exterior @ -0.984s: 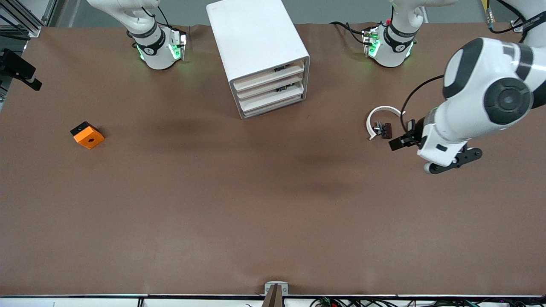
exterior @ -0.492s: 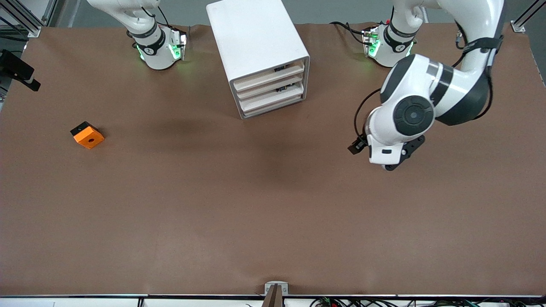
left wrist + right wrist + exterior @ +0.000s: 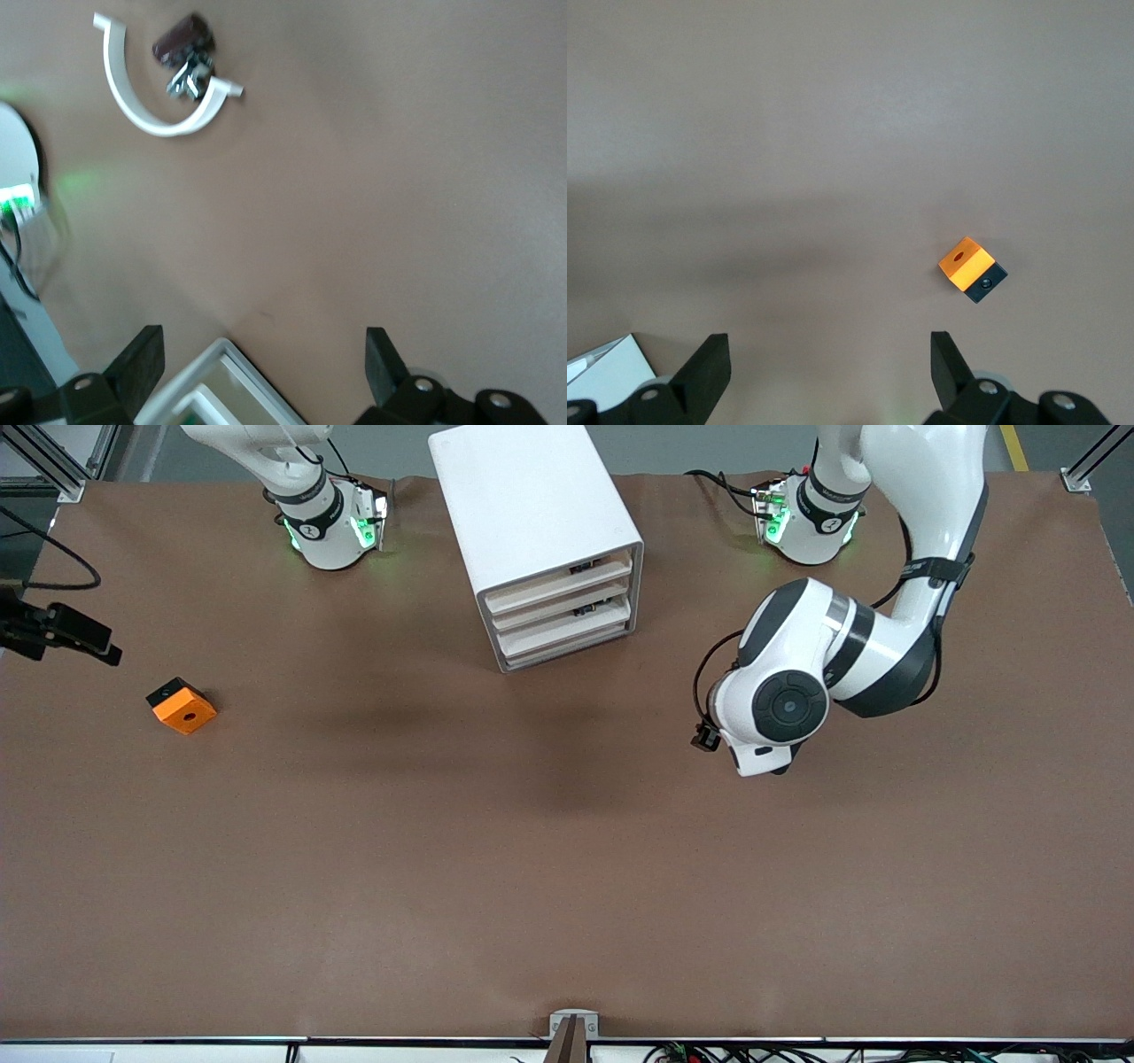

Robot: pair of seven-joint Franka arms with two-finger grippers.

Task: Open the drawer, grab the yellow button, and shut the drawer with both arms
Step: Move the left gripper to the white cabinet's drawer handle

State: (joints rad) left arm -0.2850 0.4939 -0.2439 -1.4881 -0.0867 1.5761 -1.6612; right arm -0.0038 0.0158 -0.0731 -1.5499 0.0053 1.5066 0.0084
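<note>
White left arm (image 3: 788,691) now nearer the cabinet (image 3: 540,540), over bare table, fingers (image 3: 142,363) wide open, empty.

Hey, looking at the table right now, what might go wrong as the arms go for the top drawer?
1. The cabinet stands loose and skewed on the table; pulling the drawer with nothing bracing it may drag the whole box.
2. The three drawer fronts sit close together, so the left gripper, jaws open, might catch a lower one.
3. The white ring lies under the left arm's path.
</note>
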